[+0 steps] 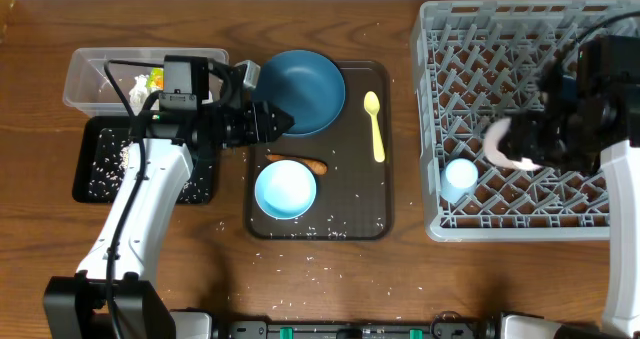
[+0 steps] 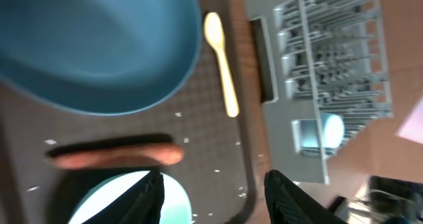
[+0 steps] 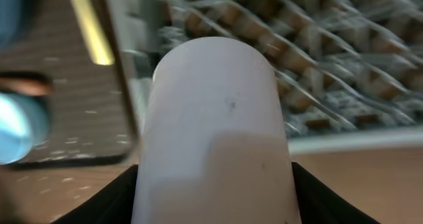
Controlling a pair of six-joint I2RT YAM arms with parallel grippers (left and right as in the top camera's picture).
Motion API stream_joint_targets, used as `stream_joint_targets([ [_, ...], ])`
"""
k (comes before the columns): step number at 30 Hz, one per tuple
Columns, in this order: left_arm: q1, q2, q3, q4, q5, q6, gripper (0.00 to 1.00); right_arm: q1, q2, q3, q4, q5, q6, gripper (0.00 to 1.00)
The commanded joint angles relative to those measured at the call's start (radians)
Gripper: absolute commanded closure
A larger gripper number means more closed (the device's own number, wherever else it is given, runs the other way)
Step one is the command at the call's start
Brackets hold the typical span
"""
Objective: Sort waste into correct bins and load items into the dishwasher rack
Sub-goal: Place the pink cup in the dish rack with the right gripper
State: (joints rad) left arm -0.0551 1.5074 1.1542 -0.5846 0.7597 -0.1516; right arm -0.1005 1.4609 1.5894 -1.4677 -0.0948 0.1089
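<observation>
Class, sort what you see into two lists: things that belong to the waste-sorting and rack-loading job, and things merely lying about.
Job: carrot, rice grains, clear tub, black tray, dark blue bowl, light blue bowl, yellow spoon, light blue cup, pink cup, dishwasher rack.
Lying about: brown serving tray, table.

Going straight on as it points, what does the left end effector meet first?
Probably the dark brown serving tray's bare floor, with the yellow plastic spoon beyond; depth is unclear.

The pink cup (image 3: pixel 211 131) ran off the right wrist view's bottom edge. The dishwasher rack (image 3: pixel 330 65) behind it was blurred
</observation>
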Motion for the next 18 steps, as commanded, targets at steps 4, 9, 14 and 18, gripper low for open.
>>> stream_joint_targets([
  [4,0.003,-0.005,0.000,-0.021,-0.072,0.028,0.48,-0.013,0.049,-0.057,0.005,0.179,0.064,0.42],
  [9,0.003,-0.005,0.000,-0.029,-0.072,0.029,0.48,-0.035,0.131,-0.095,0.066,0.195,0.071,0.42],
  [14,0.003,-0.005,0.000,-0.031,-0.072,0.028,0.48,-0.062,0.217,-0.095,0.117,0.177,0.071,0.45],
  [18,0.003,-0.005,0.000,-0.040,-0.072,0.029,0.48,-0.071,0.277,-0.095,0.114,0.157,0.070,0.45],
])
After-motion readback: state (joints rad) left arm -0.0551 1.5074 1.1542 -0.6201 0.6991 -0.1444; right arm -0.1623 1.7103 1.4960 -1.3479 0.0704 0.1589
